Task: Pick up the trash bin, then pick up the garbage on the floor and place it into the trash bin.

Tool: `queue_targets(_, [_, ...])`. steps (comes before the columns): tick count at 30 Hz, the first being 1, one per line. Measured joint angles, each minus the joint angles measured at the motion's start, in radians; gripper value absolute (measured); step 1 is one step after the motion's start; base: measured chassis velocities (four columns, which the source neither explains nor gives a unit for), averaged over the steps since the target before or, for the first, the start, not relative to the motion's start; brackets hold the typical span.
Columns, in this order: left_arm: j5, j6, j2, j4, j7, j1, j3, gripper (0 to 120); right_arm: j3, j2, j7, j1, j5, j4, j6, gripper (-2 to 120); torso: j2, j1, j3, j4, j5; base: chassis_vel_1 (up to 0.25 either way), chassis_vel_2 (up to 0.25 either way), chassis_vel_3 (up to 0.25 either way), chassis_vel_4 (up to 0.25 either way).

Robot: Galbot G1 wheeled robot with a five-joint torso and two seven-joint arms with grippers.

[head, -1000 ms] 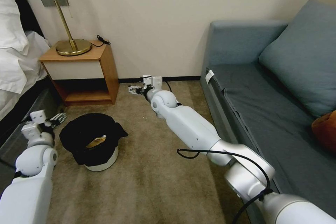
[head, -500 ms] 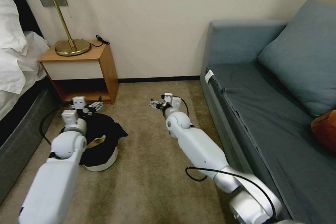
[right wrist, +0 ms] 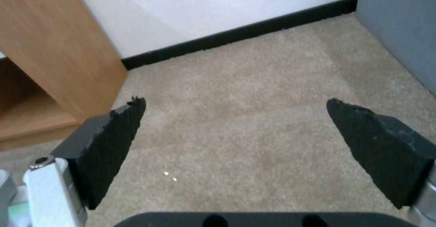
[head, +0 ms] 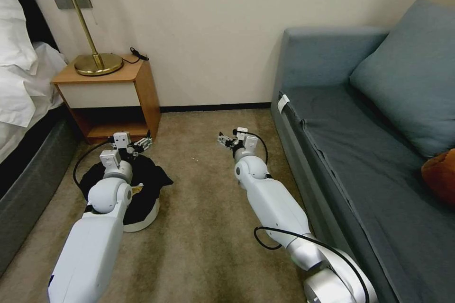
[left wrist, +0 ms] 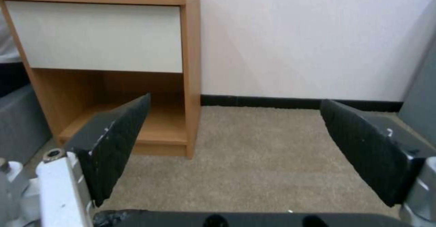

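Observation:
The trash bin (head: 146, 215) stands on the carpet left of centre, a white tub with a black bag (head: 154, 176) draped over its rim. A sliver of gold-brown garbage (head: 138, 190) shows inside it beside my left forearm. My left arm reaches across the bin's top. The left gripper (head: 141, 144) hangs open just past the far rim, facing the nightstand, with nothing between its pads (left wrist: 115, 145). My right gripper (head: 225, 140) is open over bare carpet to the right of the bin, its pads (right wrist: 109, 145) wide apart and empty.
A wooden nightstand (head: 142, 90) with a brass lamp (head: 98, 62) stands against the wall beyond the bin. A bed (head: 21, 99) lines the left side. A blue-grey sofa (head: 360, 151) with a cushion (head: 412, 75) fills the right. Carpet (head: 204, 227) lies between.
My left arm swung from the bin's left side to over the bin, toward the nightstand. The right arm drew back from the wall and shifted right.

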State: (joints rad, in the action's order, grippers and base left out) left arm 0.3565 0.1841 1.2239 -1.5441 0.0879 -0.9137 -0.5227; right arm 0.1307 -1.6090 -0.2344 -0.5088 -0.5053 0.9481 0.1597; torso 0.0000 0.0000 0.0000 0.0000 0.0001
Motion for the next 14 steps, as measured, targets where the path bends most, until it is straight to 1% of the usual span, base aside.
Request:
queue_targets(6, [0.003, 0.002, 0.004, 0.003, 0.007, -0.001, -0.005, 100, 0.033, 0.0, 0.015, -0.014, 0.013, -0.018, -0.008, 100, 0.0, 0.0, 0.0, 0.0, 0.0, 0.0, 0.0, 0.0, 0.0])
queue_targets(14, [0.002, 0.005, 0.006, 0.005, 0.01, -0.001, -0.005, 100, 0.036, 0.0, 0.018, -0.016, 0.012, -0.02, -0.01, 100, 0.0, 0.0, 0.0, 0.0, -0.0001, 0.0, 0.0, 0.0, 0.0])
